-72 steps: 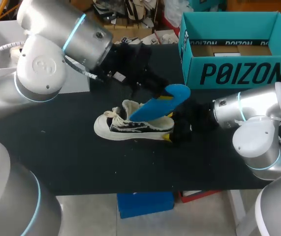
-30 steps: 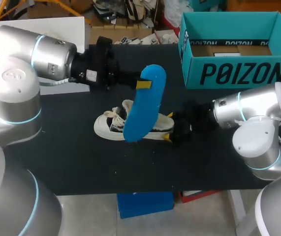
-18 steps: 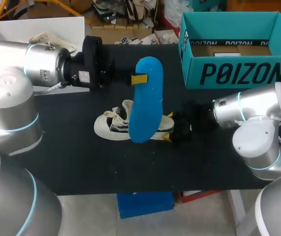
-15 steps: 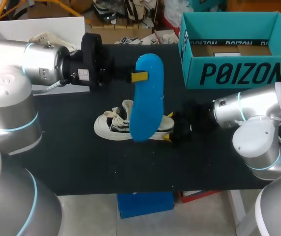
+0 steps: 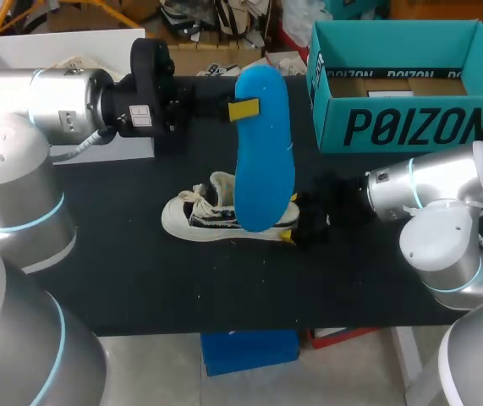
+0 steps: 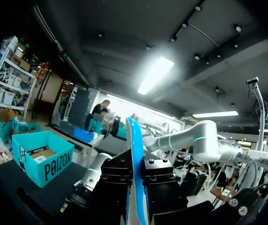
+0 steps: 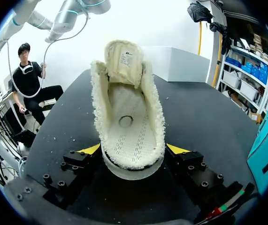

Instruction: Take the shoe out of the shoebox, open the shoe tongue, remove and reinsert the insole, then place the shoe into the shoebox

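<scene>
Blue insole [image 5: 264,152], pinched by the left gripper [image 5: 243,108] above the cream fleece-lined shoe [image 7: 128,117], hides its middle; the right gripper [image 7: 133,152] clamps the heel.

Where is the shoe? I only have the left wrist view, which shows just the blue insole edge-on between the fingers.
Observer: The shoe stands on its sole on the black table, and the insole hangs above it.
Operator: Is anything holding it?
Observer: Yes, the right gripper has its fingers against both sides of the heel.
Operator: Is the inside empty?
Observer: Yes, the right wrist view shows the bare footbed.
</scene>
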You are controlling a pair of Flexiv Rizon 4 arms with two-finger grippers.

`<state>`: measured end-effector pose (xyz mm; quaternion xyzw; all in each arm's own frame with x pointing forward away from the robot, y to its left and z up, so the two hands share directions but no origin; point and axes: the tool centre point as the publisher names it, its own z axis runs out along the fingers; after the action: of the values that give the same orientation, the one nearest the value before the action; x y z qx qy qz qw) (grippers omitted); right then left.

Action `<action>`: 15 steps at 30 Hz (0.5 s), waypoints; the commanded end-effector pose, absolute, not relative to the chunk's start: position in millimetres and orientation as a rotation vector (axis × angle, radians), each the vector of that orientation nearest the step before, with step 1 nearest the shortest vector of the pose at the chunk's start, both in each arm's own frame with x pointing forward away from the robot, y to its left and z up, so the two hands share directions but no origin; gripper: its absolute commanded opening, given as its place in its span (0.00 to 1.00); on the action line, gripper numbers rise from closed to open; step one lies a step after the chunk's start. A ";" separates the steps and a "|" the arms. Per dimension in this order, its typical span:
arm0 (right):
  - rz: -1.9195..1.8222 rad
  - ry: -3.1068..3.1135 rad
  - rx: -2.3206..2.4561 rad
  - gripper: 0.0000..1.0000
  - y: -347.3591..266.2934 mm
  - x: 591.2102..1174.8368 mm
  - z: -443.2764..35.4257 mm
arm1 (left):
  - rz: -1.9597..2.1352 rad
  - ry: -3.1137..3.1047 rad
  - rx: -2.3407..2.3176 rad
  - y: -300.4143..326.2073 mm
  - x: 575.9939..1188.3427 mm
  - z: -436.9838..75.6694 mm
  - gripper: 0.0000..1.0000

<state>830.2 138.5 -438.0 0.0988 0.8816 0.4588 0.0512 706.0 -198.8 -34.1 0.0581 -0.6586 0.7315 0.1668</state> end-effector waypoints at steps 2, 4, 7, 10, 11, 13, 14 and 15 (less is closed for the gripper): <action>1.392 2.685 0.304 0.00 139.0 832.2 -440.6 | 2.095 -1.911 0.172 -197.0 700.4 -29.4 0.00; 1.392 2.685 0.304 0.00 139.0 832.2 -440.6 | 2.097 -1.907 0.172 -196.9 700.3 -29.5 0.00; 1.392 2.685 0.304 0.00 139.0 832.2 -440.6 | 2.104 -1.907 0.178 -195.5 700.2 -29.7 0.00; 1.392 2.685 0.304 0.00 139.0 832.2 -440.6 | 2.110 -1.904 0.190 -194.8 700.5 -29.9 0.00; 1.392 2.685 0.304 0.00 139.0 832.2 -440.6 | 2.110 -1.904 0.190 -194.8 700.5 -29.9 0.00; 1.392 2.685 0.304 0.00 139.0 832.2 -440.6 | 2.110 -1.904 0.190 -194.8 700.5 -29.9 0.00; 1.392 2.685 0.304 0.00 139.0 832.2 -440.6 | 2.110 -1.904 0.190 -194.8 700.5 -29.9 0.00; 1.392 2.685 0.304 0.00 139.0 832.2 -440.6 | 2.110 -1.904 0.190 -194.8 700.5 -29.9 0.00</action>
<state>830.2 138.5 -438.0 0.0988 0.8816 0.4588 0.0512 702.4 -194.6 -28.9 0.0645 -0.6617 0.7322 0.1476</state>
